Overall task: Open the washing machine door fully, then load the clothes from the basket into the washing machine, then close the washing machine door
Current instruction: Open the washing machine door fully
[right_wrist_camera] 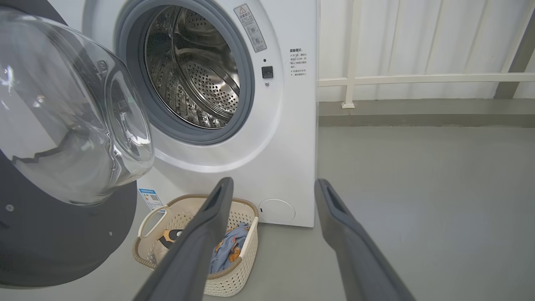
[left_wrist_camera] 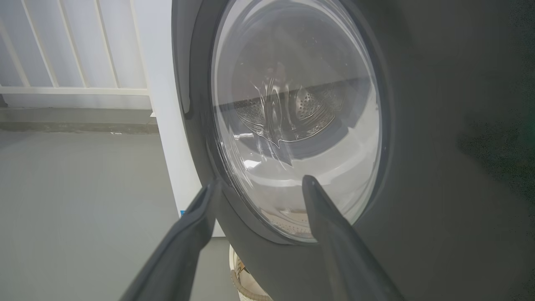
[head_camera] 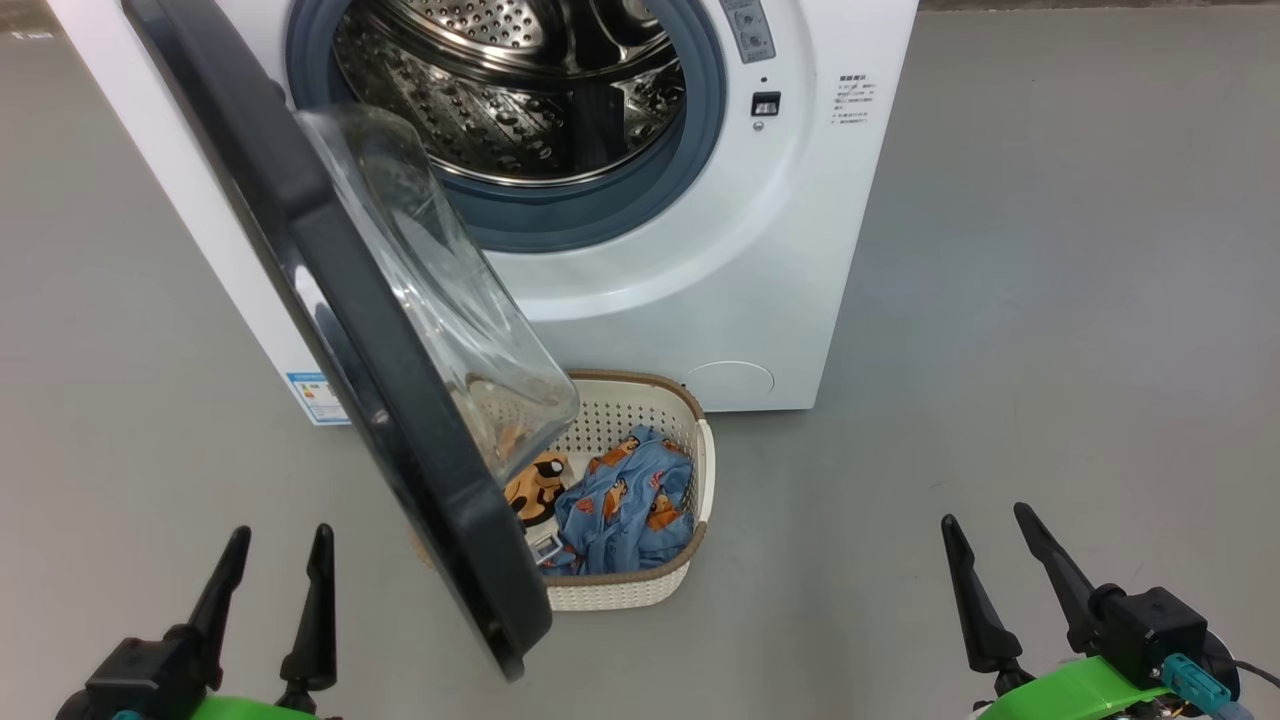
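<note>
the washing machine door [head_camera: 385, 400] stood edge-on just ahead and to the right of the left claw [head_camera: 281, 530], outer face square in front of that claw's fingers. not swung fully back yet i reckon, so the left arm looked the nearer one to push it wider. it hung over the basket [head_camera: 620, 590], which sat ahead-left of the right claw [head_camera: 985, 514], clothes [head_camera: 630, 500] inside, by the washing machine [head_camera: 700, 300]. both claws were spread wide, empty, held low.

Bright, even light — glare streaks the washing machine door [left_wrist_camera: 292, 125], wrist-view edges bowed.
</note>
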Robot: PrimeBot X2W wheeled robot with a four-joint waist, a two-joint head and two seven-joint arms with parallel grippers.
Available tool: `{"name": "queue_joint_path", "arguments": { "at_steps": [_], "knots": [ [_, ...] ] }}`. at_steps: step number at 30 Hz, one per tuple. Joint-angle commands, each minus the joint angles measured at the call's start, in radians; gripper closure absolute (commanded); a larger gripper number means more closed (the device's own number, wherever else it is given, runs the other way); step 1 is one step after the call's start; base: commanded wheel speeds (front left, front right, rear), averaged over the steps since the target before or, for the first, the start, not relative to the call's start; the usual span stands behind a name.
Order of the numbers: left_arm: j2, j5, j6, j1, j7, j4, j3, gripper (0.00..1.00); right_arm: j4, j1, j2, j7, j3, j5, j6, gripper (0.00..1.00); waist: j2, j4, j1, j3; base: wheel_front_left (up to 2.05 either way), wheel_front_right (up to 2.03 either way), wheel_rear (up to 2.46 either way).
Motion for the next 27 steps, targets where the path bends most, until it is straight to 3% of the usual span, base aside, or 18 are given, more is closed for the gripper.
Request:
{"name": "queue_joint_path", "arguments": {
  "at_steps": [1,3,4,5,6,13,21,27],
  "knots": [
    [0.011,0.003,-0.002,-0.019,-0.006,-0.028,0.033,0.0,-0.019,-0.029,-0.001,-0.012,0.026,-0.011,0.002,0.0,0.0,-0.001,0.0,-0.003,0.0,0.0,0.0],
    [0.012,0.004,-0.002,-0.017,-0.006,-0.028,0.033,0.0,-0.018,-0.028,-0.001,-0.012,0.027,-0.011,0.002,0.0,0.0,-0.002,0.0,-0.005,0.0,0.0,0.0],
    [0.012,0.004,-0.002,-0.016,-0.006,-0.029,0.033,0.24,-0.019,-0.028,0.0,-0.012,0.028,-0.011,0.002,0.0,0.0,-0.003,0.0,-0.006,0.0,0.0,0.0],
    [0.013,0.004,-0.002,-0.015,-0.006,-0.031,0.032,0.74,-0.019,-0.029,0.0,-0.012,0.027,-0.01,0.002,0.0,0.0,-0.004,0.0,-0.007,0.0,0.0,0.0],
    [0.015,0.003,-0.002,-0.014,-0.006,-0.031,0.029,1.0,-0.019,-0.029,-0.001,-0.012,0.027,-0.01,0.002,0.0,0.0,-0.004,0.0,-0.007,0.0,0.0,0.0],
    [0.011,0.0,-0.002,-0.015,-0.006,-0.071,0.054,1.0,-0.019,-0.027,0.0,-0.012,0.02,-0.004,0.002,0.0,0.0,-0.002,0.0,-0.014,0.0,0.0,0.0],
    [0.015,0.009,-0.002,-0.084,-0.006,-0.314,0.137,1.0,-0.019,-0.028,0.001,-0.012,0.017,0.007,0.002,0.0,0.0,0.009,0.0,-0.025,0.0,0.0,0.0],
    [0.061,0.028,-0.002,-0.154,-0.006,-0.48,0.055,1.0,-0.02,-0.026,0.003,-0.012,0.018,0.01,0.002,0.0,0.0,0.012,0.0,-0.036,0.0,0.0,0.0]
  ]
}}
